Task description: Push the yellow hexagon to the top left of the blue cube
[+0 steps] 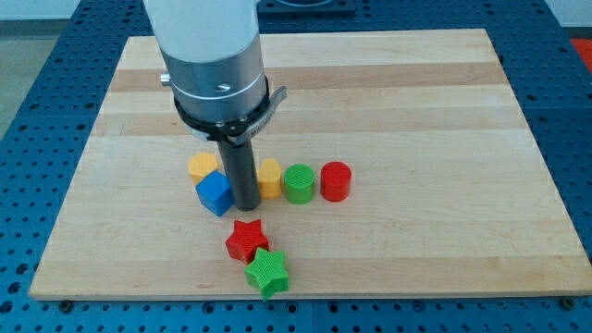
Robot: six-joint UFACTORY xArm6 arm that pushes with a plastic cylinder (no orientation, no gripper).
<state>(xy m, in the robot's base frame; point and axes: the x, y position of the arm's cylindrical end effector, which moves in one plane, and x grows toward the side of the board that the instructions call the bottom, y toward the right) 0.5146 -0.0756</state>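
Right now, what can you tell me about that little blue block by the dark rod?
The blue cube looks like ribbed plastic, resting flat on the wooden board and turned so a corner faces the view's bottom. The yellow hexagon sits at its upper left, seemingly touching. My tip stands right against its right side. The red star lies below it, apart.

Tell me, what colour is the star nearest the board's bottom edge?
Green: the green star, clear in the camera view.
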